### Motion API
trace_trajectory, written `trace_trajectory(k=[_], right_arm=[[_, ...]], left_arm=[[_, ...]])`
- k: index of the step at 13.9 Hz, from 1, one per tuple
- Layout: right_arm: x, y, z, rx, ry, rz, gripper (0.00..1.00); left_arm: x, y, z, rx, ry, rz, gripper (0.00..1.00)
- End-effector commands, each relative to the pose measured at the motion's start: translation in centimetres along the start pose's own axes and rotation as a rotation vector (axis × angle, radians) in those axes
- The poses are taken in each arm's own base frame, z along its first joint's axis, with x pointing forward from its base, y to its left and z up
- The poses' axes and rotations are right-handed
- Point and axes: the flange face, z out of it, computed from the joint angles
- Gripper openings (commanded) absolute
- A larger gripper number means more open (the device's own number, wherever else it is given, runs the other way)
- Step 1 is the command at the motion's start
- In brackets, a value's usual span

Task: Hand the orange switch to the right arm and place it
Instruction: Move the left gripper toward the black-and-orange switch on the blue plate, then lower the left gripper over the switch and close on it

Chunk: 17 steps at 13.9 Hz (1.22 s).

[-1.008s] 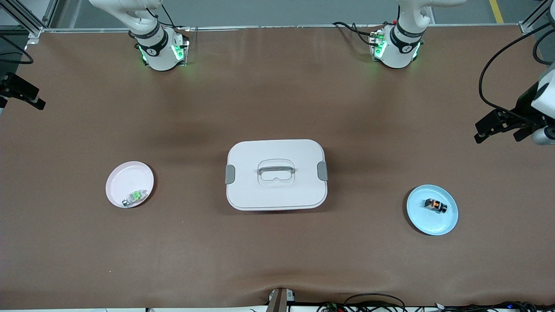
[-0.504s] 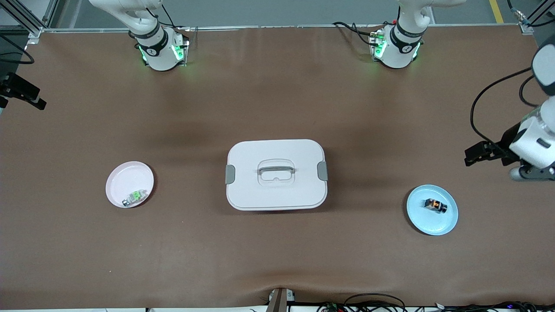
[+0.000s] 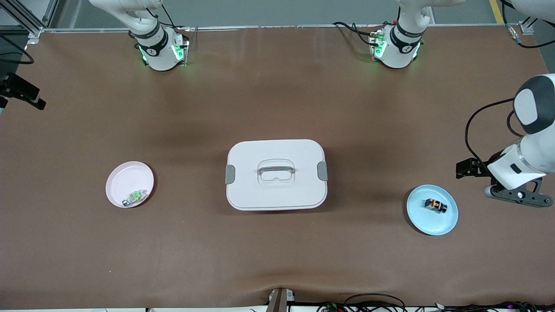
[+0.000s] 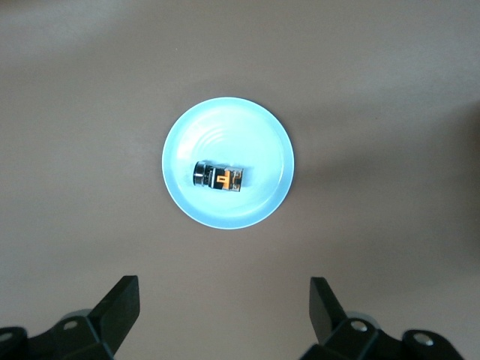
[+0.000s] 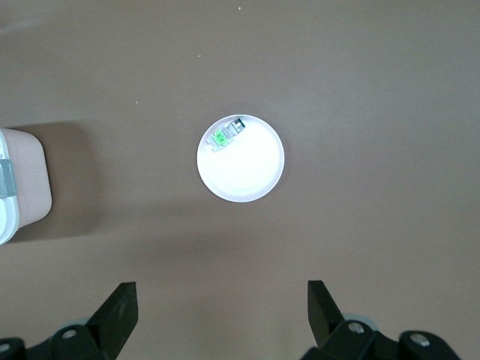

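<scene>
The orange switch lies in the blue plate. Left pincer hangs released above it; right pincer, released too, is cut off by the front view's edge.

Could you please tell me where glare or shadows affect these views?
Right wrist view: the round pink plate is washed out to near white. Left wrist view: the round light-blue plate has a bright sheen. Front view: soft shadows darken the brown table around the white lidded box.
</scene>
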Motion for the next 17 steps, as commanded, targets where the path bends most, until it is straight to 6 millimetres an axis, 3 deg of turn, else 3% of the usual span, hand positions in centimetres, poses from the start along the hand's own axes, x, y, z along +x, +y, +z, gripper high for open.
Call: trace_trajectory(k=[1,8,15,17], right_arm=[[-0.5,0.1,-0.4,-0.005,0.008,-0.031,1.0],[-0.6,0.3,-0.2,-0.036,-0.001,-0.034,1.0],[-0.2,0.3,0.1,-0.056,0.016,-0.038,1.0],[-0.3,0.5,0.3,-0.056,0.009,-0.035,1.0]], left_arm=[[2.0,-0.8,5.5,-0.002,-0.009,0.052,1.0],[2.1,-3.0,13.2,-0.024,-0.084,0.226,1.0],[3.2,-2.6,19.9,-0.006,-0.094,0.298,1.0],[3.6,-2.5,20.6,-0.013,-0.091,0.286,1.0]])
